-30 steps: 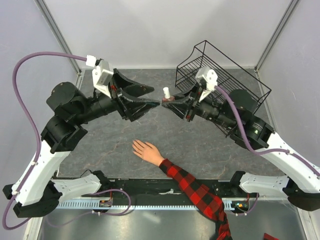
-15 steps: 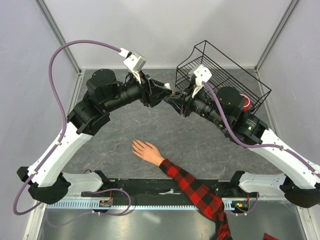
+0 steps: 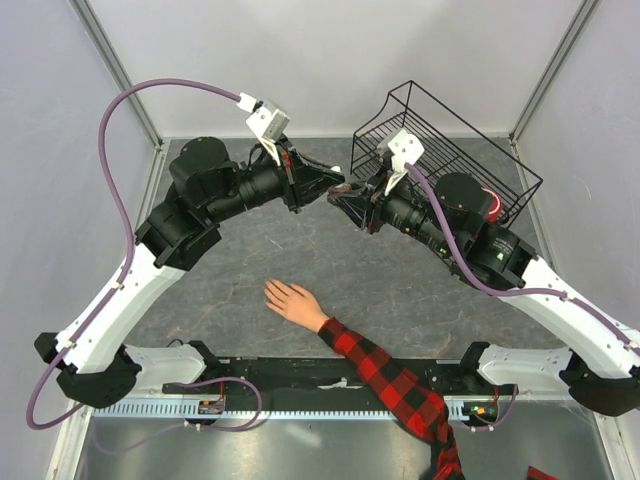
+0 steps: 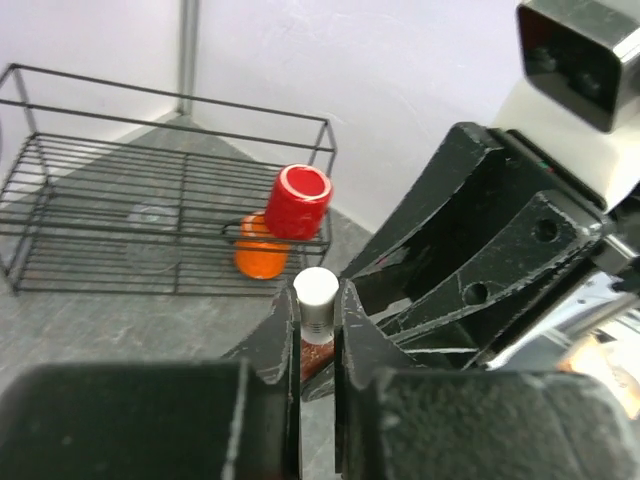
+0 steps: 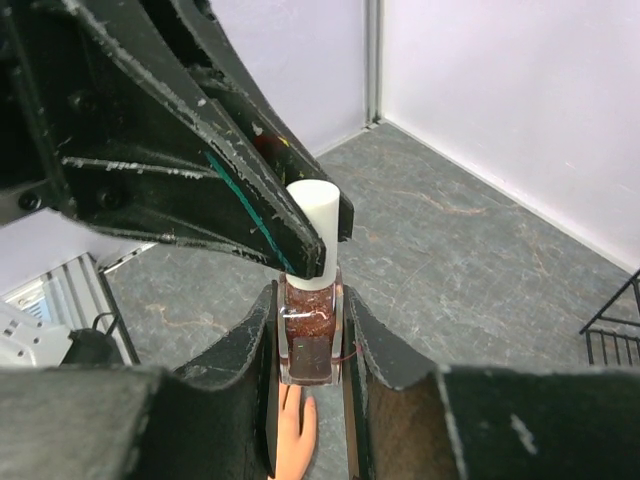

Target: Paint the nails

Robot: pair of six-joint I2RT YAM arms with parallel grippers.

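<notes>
Two grippers are sharing one tiny dark-red glass bottle [image 5: 308,340].
The right gripper [image 5: 308,352] is pinching its body, the left gripper [image 4: 318,335] its white cylindrical cap [image 4: 317,297]; a skewed twist could slip it free.

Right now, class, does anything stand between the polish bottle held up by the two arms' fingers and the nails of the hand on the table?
Nothing visible does. Only bare table lies between the bottle, held in the right fingers, and the nails. However, the white cap, pinched by the left fingers, is on the bottle.
</notes>
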